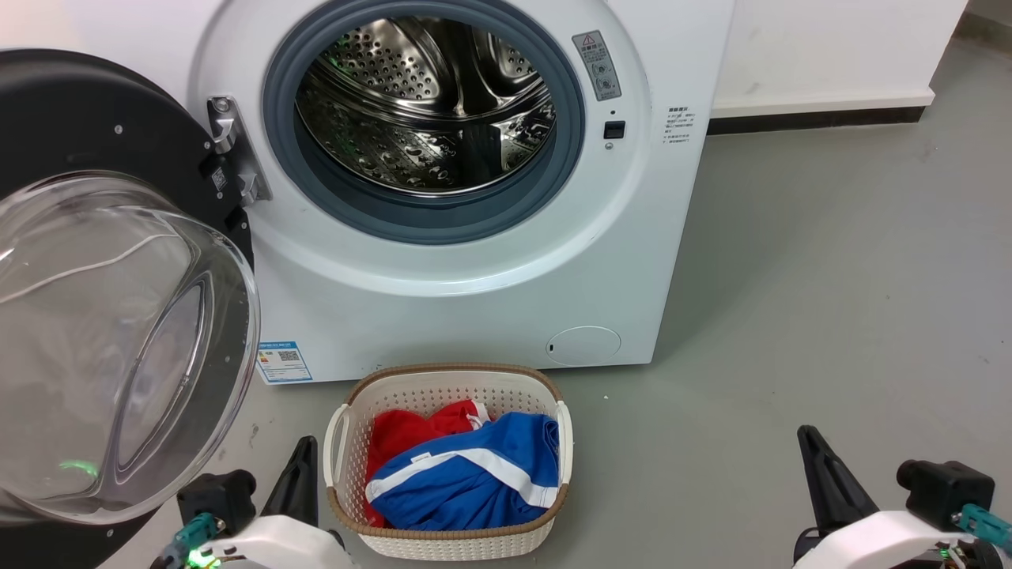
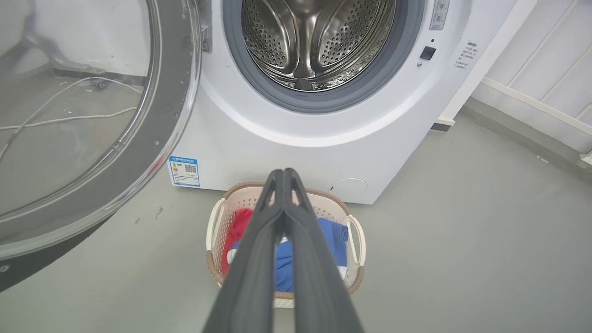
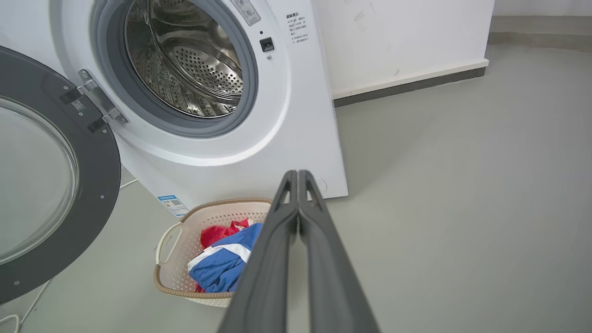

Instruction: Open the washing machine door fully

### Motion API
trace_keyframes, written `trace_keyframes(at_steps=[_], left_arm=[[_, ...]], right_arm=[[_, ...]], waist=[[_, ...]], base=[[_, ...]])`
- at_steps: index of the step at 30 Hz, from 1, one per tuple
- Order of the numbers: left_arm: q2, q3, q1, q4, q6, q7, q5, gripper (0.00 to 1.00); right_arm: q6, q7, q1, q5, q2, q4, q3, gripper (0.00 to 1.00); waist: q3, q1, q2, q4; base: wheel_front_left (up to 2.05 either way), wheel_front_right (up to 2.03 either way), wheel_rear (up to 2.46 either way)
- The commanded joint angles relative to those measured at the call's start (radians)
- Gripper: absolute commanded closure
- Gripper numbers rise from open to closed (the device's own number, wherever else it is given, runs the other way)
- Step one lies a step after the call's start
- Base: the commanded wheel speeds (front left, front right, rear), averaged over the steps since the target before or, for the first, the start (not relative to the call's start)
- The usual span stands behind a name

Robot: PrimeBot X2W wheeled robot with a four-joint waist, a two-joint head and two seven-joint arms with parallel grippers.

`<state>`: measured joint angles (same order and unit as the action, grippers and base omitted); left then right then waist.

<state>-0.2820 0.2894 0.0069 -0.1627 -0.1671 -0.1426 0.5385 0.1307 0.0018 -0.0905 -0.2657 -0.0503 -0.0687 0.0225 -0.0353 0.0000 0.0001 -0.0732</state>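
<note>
The white washing machine point(image 1: 443, 292) stands ahead with its steel drum point(image 1: 427, 103) exposed. The washing machine door point(image 1: 95, 118), a black rim around a clear glass bowl, hangs swung out to the left on its hinge, with the bowl facing me. My left gripper point(image 1: 304, 444) is low at the lower left, shut and empty, just right of the door's lower edge and apart from it. My right gripper point(image 1: 805, 433) is low at the lower right over bare floor, also shut and empty. In the wrist views each pair of fingers, left point(image 2: 283, 172) and right point(image 3: 297, 173), lies pressed together.
A cream laundry basket point(image 1: 458, 370) holding red and blue clothes sits on the floor before the machine, between my arms. Open grey floor point(image 1: 830, 300) stretches to the right up to a white wall with a dark baseboard point(image 1: 814, 118). A white cable point(image 3: 27, 300) lies under the door.
</note>
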Motion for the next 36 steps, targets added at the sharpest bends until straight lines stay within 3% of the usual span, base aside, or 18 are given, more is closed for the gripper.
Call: trace_keyframes(at_steps=[1, 24, 36], left_arm=[[0.002, -0.024, -0.03, 0.01, 0.014, 0.009, 0.048, 1.0], [0.071, -0.142, -0.064, -0.024, 0.107, 0.084, 0.383, 1.0], [0.099, -0.189, -0.075, -0.033, 0.144, 0.114, 0.513, 1.0]], right_arm=[[0.0, 0.005, 0.034, -0.061, -0.002, 0.006, 0.005, 1.0], [0.0, 0.037, 0.091, -0.478, -0.005, -0.052, 0.03, 1.0], [0.0, 0.05, 0.112, -0.641, -0.005, -0.074, 0.04, 1.0]], waist=[[0.001, 0.0, -0.0001, 0.001], [0.009, 0.0, -0.0001, 0.017], [0.013, 0.0, -0.0001, 0.025]], base=[[0.0, 0.0, 0.0], [0.0, 0.0, 0.0], [0.0, 0.0, 0.0]])
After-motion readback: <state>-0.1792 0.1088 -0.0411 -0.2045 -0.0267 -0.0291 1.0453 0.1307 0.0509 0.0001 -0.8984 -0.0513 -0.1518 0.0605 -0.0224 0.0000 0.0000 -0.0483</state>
